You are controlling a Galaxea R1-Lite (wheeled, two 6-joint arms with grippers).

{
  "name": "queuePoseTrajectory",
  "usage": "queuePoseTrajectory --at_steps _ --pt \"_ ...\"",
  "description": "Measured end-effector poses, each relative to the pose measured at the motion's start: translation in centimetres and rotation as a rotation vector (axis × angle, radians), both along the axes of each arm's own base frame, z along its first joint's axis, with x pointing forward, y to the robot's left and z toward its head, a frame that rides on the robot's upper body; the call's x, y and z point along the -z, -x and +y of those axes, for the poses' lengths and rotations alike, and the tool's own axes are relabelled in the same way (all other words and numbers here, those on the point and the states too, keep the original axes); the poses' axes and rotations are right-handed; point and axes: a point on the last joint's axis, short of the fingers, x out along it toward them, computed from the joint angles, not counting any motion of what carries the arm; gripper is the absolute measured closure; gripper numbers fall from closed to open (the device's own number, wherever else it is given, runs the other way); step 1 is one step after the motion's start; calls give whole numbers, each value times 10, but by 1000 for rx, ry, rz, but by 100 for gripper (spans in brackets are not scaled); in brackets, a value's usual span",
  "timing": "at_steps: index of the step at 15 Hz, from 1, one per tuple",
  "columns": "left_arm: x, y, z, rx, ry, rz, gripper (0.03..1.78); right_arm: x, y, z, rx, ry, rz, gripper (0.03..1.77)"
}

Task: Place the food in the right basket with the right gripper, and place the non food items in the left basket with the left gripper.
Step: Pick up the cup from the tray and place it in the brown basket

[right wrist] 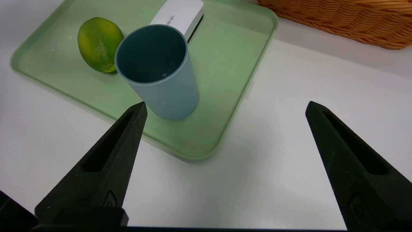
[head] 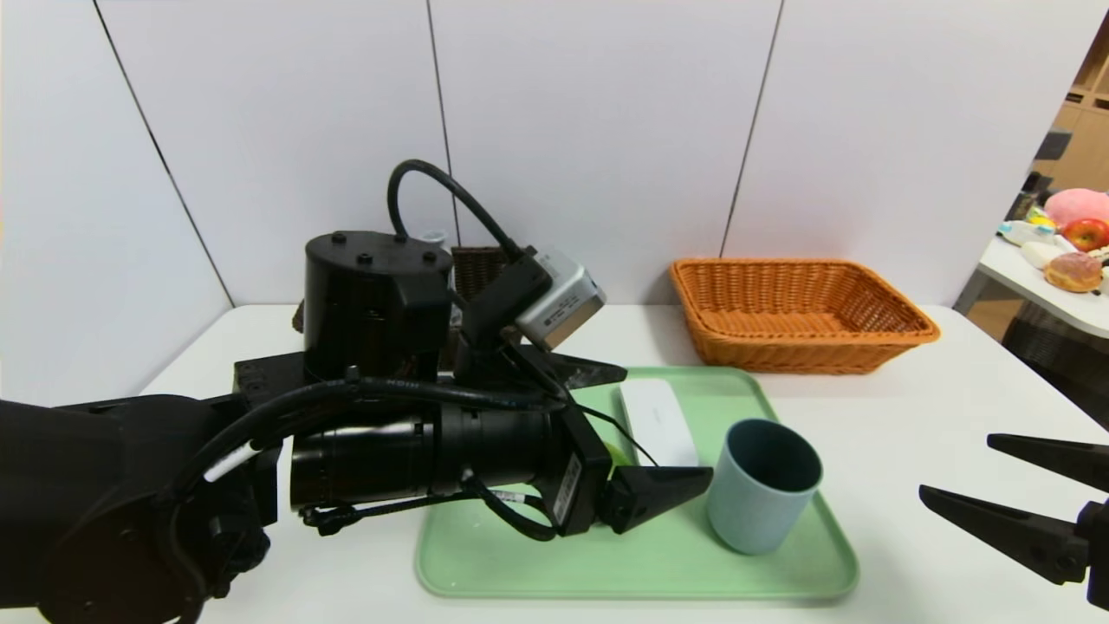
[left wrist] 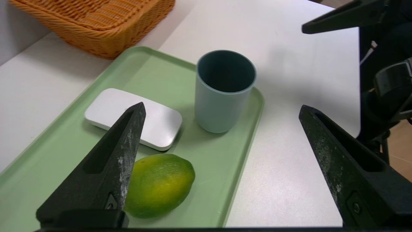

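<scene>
On the green tray (head: 520, 555) lie the food, a green lime (left wrist: 159, 185), a flat white case (left wrist: 161, 124) and an upright grey-blue cup (head: 762, 485). My left gripper (head: 669, 423) reaches across the tray, open and empty, one finger over the case and lime, the other past the tray's edge. The lime is almost hidden behind it in the head view. My right gripper (head: 955, 467) hovers open over bare table to the right of the tray, pointing at the cup (right wrist: 161, 74). The orange right basket (head: 797, 316) stands behind the tray. The dark left basket (head: 476, 269) is mostly hidden behind my left arm.
A side table (head: 1040, 290) at the far right carries a red apple (head: 1087, 234), a doughnut (head: 1073, 271) and other items. White wall panels close the back of the white table (head: 953, 381). A pale cap-like thing (head: 433, 236) peeks above my left arm by the dark basket.
</scene>
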Motion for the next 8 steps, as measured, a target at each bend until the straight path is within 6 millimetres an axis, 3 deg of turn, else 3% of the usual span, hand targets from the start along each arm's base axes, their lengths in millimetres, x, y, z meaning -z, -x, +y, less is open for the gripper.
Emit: queuePoseTrajectory --at_steps 8 --pt "34 -5 -41 92 21 -68 12 0 0 -2 16 0 0 10"
